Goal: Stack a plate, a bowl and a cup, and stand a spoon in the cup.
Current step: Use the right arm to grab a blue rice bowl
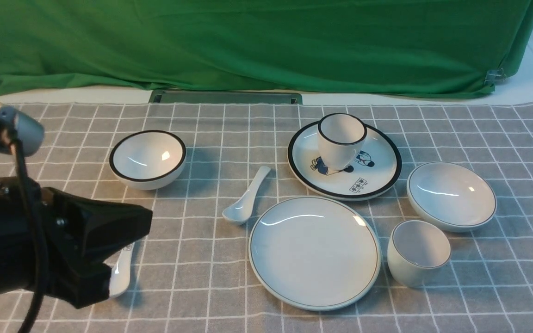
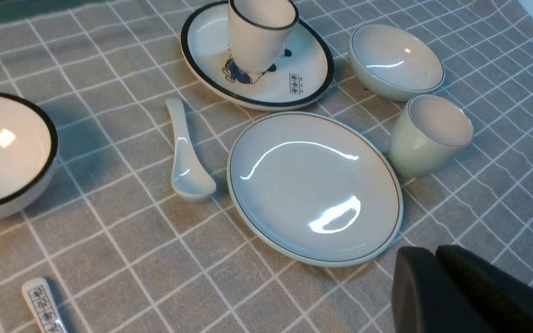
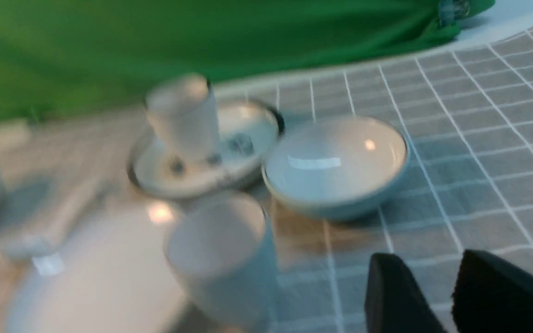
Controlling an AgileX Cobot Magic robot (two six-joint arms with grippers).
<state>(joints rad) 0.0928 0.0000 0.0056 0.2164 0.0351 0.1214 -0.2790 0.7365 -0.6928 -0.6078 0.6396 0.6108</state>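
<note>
While your left hand (image 2: 435,253) hangs pressed together and empty over the left of the bench (image 1: 201,286), your right hand (image 3: 428,259) is spread, gripping nothing. The plate (image 1: 314,252) lies near centre, the cup (image 1: 418,252) just to its right, the bowl (image 1: 451,195) just behind the cup, and the spoon (image 1: 245,196) beside the plate's far left edge, all unstacked.

Glossy ceramic plate (image 1: 315,252), bowl (image 1: 451,194), cup (image 1: 417,259) and spoon (image 1: 247,198), matt woven tablecloth (image 1: 192,286), green cloth backdrop (image 1: 248,41)
</note>
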